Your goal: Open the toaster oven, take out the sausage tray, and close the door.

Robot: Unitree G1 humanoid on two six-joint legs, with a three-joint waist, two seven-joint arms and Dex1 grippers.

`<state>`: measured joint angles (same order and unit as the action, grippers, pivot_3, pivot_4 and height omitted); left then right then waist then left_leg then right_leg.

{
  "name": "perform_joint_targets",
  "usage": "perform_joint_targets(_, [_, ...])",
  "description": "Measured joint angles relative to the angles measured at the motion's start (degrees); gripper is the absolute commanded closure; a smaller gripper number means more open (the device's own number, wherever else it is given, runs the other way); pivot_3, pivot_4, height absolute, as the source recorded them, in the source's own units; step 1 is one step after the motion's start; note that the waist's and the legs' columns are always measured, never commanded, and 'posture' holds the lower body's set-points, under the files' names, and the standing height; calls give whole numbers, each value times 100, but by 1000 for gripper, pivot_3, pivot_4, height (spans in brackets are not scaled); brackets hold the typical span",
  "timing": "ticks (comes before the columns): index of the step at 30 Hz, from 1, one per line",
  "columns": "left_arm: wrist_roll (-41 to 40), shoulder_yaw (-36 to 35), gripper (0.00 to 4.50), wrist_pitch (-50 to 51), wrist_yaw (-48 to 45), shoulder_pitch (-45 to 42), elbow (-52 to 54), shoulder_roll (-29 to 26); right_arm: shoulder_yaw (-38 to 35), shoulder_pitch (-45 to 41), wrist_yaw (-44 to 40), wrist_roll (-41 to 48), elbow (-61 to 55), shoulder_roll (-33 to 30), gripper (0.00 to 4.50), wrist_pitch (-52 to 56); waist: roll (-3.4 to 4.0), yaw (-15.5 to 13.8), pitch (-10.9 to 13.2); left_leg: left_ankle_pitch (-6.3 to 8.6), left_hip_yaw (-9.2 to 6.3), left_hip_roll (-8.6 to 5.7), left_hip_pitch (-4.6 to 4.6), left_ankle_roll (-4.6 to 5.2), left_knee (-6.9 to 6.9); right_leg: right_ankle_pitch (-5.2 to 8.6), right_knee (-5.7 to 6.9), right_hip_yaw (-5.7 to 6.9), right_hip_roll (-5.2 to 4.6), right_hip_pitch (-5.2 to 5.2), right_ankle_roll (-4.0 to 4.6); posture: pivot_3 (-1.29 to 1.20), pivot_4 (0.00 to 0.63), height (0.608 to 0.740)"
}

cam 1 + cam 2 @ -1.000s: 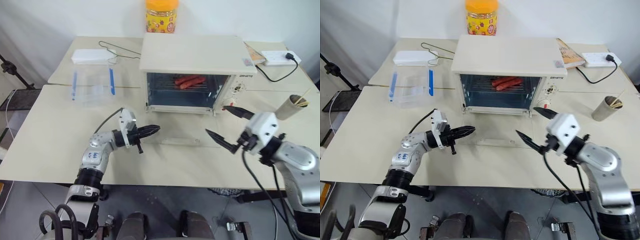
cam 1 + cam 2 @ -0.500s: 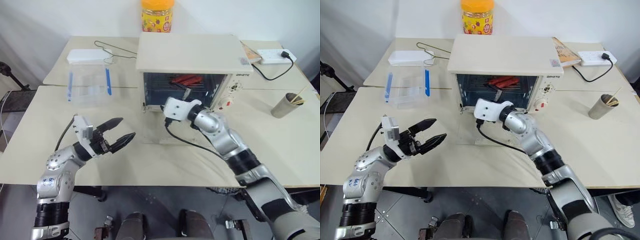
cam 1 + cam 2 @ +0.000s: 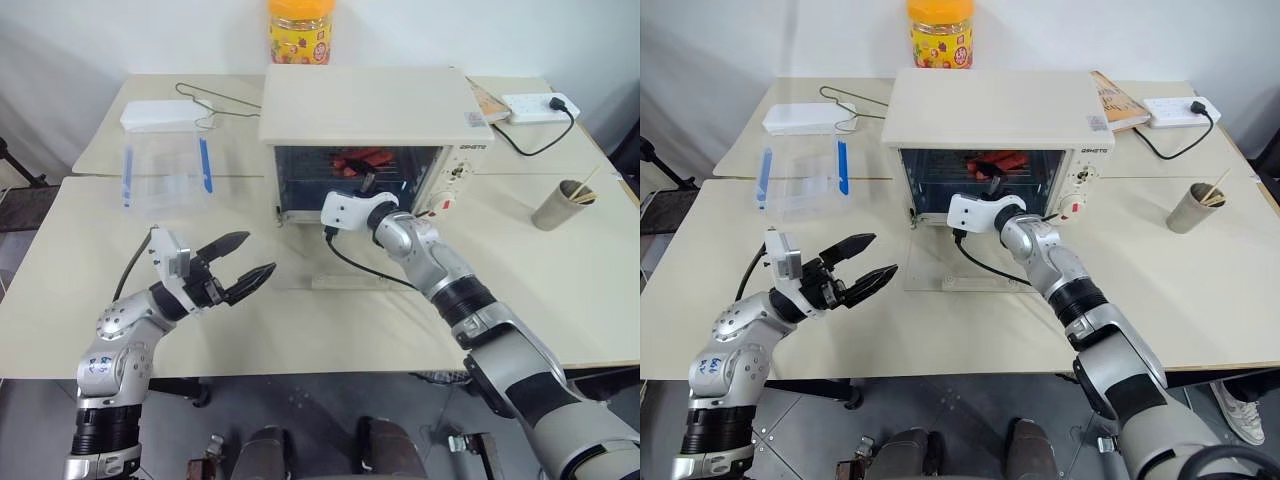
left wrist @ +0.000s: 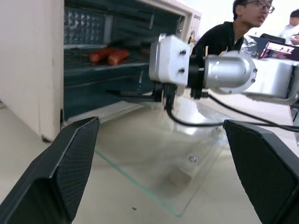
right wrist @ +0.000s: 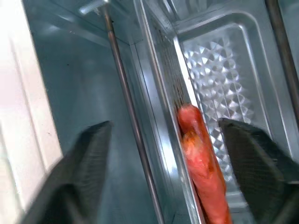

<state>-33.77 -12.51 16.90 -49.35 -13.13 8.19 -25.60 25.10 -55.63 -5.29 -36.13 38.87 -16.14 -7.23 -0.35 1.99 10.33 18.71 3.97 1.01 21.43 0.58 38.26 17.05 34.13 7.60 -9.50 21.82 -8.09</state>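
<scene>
Metal wire-rack sausage tray (image 5: 219, 84) with two red-orange sausages (image 4: 108, 54) on its wires, inside the cream-white boxy toaster oven (image 3: 365, 105); likely light, stiff, slippery, apt to tip; best gripped at the front rim; right pincer (image 5: 163, 140) spread inside the oven mouth, holding nothing; left pincer (image 3: 250, 270) spread, well in front of the oven.

- A robotics lab or test room is showing here, not a home kitchen.
- Plain cream benches (image 3: 970, 320) are standing pushed together against a white backdrop.
- A power strip (image 3: 1168, 107) is lying at two o'clock, its cable trailing across the bench.
- A seated person (image 4: 229, 28) is looking on beside a screen (image 4: 280, 49).
</scene>
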Motion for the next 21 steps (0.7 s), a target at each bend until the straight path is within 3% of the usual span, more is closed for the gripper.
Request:
perform_joint_targets(6, [-8,37,0,36,-57,-46,-52,3,131,-145,129,-127,216,32,3518,-96,0,7,0,0,1,0,0,0,-1,0,0,-2,0,2,0,0,150,740])
perform_joint_targets(20, [-53,197,0,76,-145,-244,-249,49,154,-309,423,-508,406,38,3518,162,0,4,0,0,1,0,1,-1,-2,0,0,-2,1,3,0,0,150,740])
perform_joint_targets(21, [-53,222,0,76,-170,-317,-285,53,154,-309,401,-497,412,38,3880,155,0,3,0,0,2,0,1,-1,-2,0,-1,-2,1,3,0,0,150,740])
